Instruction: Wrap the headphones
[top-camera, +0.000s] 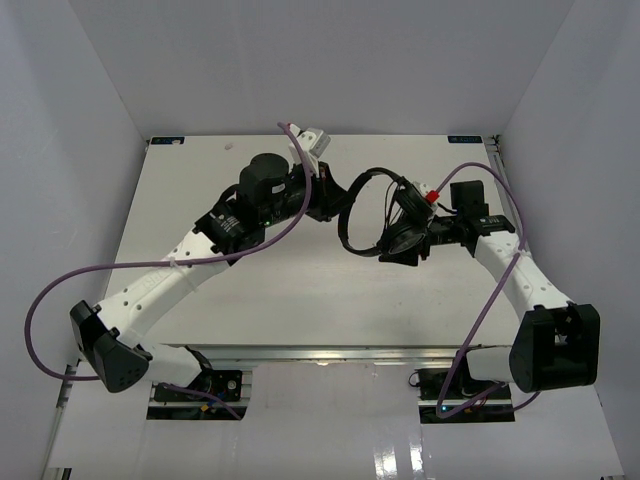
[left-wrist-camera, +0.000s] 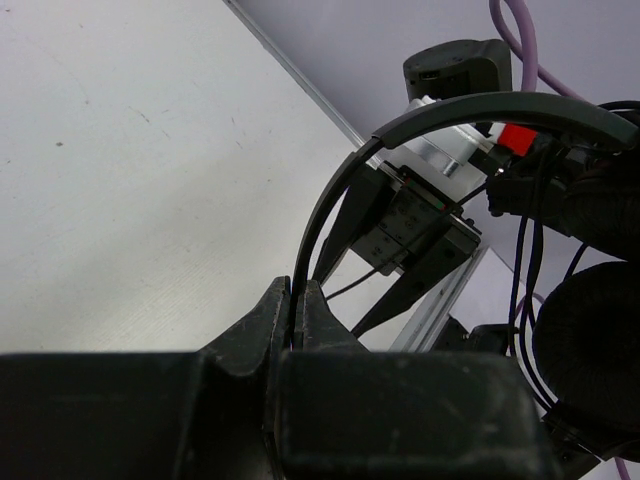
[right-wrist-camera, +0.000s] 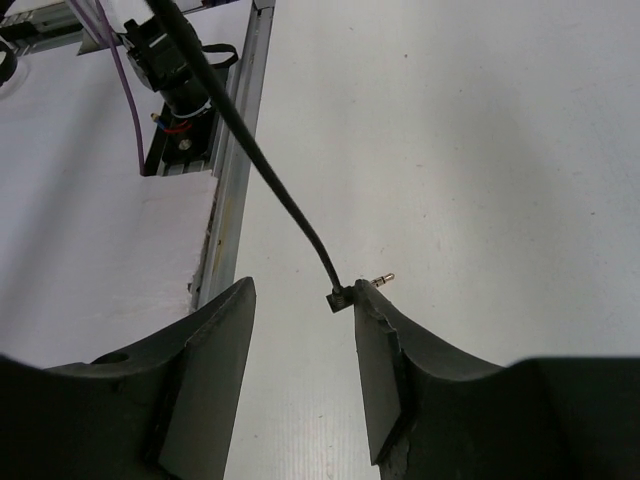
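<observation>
The black headphones hang above the table's middle, held between the two arms. My left gripper is shut on the thin headband, which rises out of the jaws and arcs to the right. One round earcup sits at the right of the left wrist view, with thin cable strands beside it. My right gripper is by the earcups. In the right wrist view it is open. The cable runs down between its fingers, and the cable's plug touches the right fingertip.
The white table is walled in white on three sides. Purple robot cables loop off both arms. The table's metal front rail and the arm's base mount show in the right wrist view.
</observation>
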